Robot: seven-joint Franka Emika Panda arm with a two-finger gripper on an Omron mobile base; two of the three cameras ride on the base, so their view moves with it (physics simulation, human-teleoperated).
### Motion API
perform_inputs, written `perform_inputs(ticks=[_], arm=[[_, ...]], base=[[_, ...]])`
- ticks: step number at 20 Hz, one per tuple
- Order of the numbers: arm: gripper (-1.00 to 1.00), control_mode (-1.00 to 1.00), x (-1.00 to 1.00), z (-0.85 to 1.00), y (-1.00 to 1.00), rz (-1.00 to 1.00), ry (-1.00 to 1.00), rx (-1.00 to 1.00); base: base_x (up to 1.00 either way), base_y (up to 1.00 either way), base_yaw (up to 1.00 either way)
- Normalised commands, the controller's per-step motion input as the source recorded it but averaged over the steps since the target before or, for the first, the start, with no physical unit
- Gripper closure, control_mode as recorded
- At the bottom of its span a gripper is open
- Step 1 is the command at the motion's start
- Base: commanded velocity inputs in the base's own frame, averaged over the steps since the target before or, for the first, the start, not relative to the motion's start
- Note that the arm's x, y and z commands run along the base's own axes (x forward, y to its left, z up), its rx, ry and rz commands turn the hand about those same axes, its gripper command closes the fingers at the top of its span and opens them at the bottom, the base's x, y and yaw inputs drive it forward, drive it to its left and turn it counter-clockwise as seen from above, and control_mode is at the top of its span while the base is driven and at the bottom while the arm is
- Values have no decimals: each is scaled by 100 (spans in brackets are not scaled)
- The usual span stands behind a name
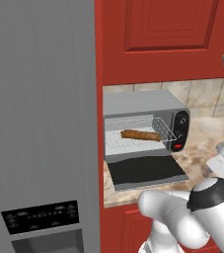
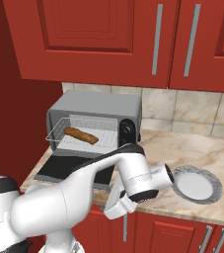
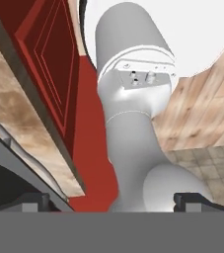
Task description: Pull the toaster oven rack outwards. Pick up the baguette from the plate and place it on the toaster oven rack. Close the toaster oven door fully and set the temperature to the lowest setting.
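Baguette (image 1: 140, 135) lies on the pulled-out rack (image 1: 139, 132) (door (image 1: 147, 171) down), gripper (image 3: 111, 202) fingers spread, holding nothing.

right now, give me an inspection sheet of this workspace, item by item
surface: marbled beige counter on red base cabinets.
job's things: toaster oven with its door folded down flat; rack pulled outwards; baguette lying on the rack; plate bare, to the right of the oven.
clutter: nothing seen.
grippers: gripper open, holding nothing; in the hand view its tips sit low by the counter's front edge, under the door's edge.
cables: nothing seen.
surroundings: grey fridge left of the oven; red wall cabinets above; tiled backsplash behind.
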Motion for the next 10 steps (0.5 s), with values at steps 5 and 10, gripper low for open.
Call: perform_inputs(ticks=[5,10], arm=[[-100,-100,3,-7,0,-7,0,0],[-100,-100,7,-5,0,-5,0,0]], base=[[0,0,0],[0,0,0]])
